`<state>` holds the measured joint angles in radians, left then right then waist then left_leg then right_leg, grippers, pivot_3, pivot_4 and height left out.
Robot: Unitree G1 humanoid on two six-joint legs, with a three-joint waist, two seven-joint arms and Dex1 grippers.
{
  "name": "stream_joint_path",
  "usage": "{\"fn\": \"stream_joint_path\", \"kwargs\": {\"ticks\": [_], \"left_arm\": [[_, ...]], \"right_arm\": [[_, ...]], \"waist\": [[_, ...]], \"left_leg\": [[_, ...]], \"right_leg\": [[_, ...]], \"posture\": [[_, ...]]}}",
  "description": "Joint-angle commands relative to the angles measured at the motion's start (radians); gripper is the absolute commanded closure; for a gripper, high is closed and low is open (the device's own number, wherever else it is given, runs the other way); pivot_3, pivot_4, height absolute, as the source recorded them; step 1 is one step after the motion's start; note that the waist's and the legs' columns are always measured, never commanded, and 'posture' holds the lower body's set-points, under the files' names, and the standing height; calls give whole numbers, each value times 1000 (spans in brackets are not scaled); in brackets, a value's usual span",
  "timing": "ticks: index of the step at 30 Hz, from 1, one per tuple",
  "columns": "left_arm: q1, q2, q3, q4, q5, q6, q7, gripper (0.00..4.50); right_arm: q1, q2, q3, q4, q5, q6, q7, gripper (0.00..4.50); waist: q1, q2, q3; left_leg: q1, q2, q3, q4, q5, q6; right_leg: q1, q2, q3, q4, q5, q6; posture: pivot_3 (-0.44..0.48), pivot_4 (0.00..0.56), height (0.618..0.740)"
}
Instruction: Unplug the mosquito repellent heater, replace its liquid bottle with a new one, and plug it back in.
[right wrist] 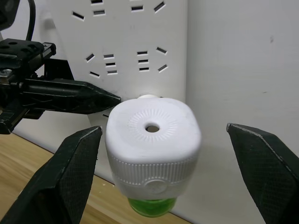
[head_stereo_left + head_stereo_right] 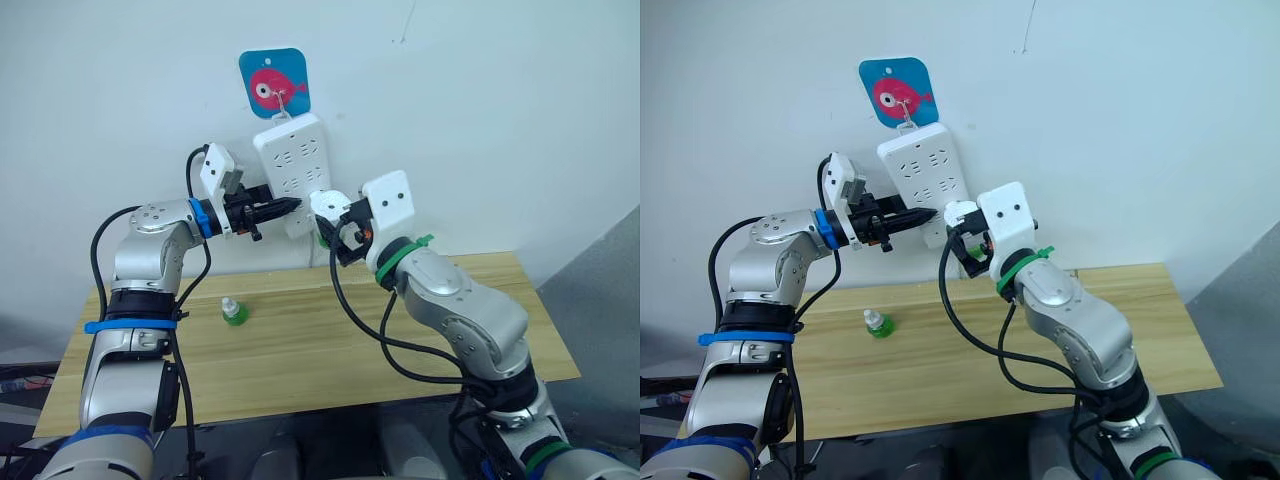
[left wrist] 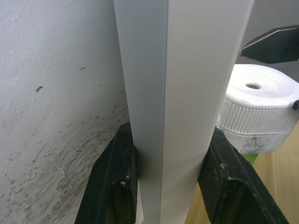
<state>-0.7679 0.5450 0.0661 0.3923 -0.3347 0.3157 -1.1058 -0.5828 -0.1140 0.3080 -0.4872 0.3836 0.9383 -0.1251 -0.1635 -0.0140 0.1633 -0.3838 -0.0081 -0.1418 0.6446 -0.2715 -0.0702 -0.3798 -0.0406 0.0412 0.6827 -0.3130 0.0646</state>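
Two grippers work at the white power strip [image 2: 290, 172], which hangs on the wall under a blue fish plaque [image 2: 273, 82]. The left gripper [image 2: 283, 208] is closed on the strip's edge, one black finger [image 3: 114, 182] on each side of it. The mosquito repellent heater [image 1: 153, 141] sits plugged into the lower end of the strip, its green liquid bottle [image 1: 151, 206] hanging beneath. The right gripper [image 1: 163, 158] has its fingers spread wide to either side of the heater, touching nothing. A second green bottle [image 2: 233, 311] stands on the wooden table [image 2: 300, 350], toward its left edge
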Motion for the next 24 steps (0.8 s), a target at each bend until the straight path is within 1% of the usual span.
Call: {"fn": "stream_joint_path", "kwargs": {"ticks": [1,10,13,14,16,19,24], "left_arm": [[-4,-8,-32,-45,1,-12,-23,3184],[-8,-9,-32,-38,2,-13,-24,3184],[-8,-9,-32,-37,2,-13,-24,3184],[-8,-9,-32,-37,3,-14,-24,3184],[-8,-11,-30,-37,2,-14,-20,3184],[-8,-12,-28,-32,5,-18,-15,3184],[-12,-8,-26,8,28,-58,-1,3184]], "right_arm": [[-35,33,-4,17,-30,-45,42,0],[-57,73,-2,132,-103,-121,125,0],[-61,88,-11,160,-116,-133,143,610],[-62,91,-14,165,-120,-133,147,1005],[-62,97,-18,166,-127,-127,157,1555],[-57,100,-20,145,-135,-108,166,1533],[-37,78,-42,28,-120,-4,168,1533]], "waist": [[0,0,0],[-1,0,0],[-1,0,0],[-1,0,0],[-1,0,0],[-2,0,0],[-2,0,0]], "left_leg": [[0,0,0,0,0,0],[0,0,0,0,0,0],[0,0,0,0,0,0],[0,0,0,0,0,0],[0,0,0,0,0,-1],[0,0,-1,0,0,-1],[0,0,-1,0,0,-1]], "right_leg": [[0,0,0,0,0,0],[0,0,0,0,0,0],[0,0,0,0,0,0],[0,0,0,0,0,0],[0,0,0,0,0,0],[0,0,0,1,0,0],[0,0,0,0,0,0]], "posture": [[-232,154,734],[-228,154,734],[-227,153,734],[-227,153,734],[-227,153,734],[-228,150,734],[-234,151,734]]}}
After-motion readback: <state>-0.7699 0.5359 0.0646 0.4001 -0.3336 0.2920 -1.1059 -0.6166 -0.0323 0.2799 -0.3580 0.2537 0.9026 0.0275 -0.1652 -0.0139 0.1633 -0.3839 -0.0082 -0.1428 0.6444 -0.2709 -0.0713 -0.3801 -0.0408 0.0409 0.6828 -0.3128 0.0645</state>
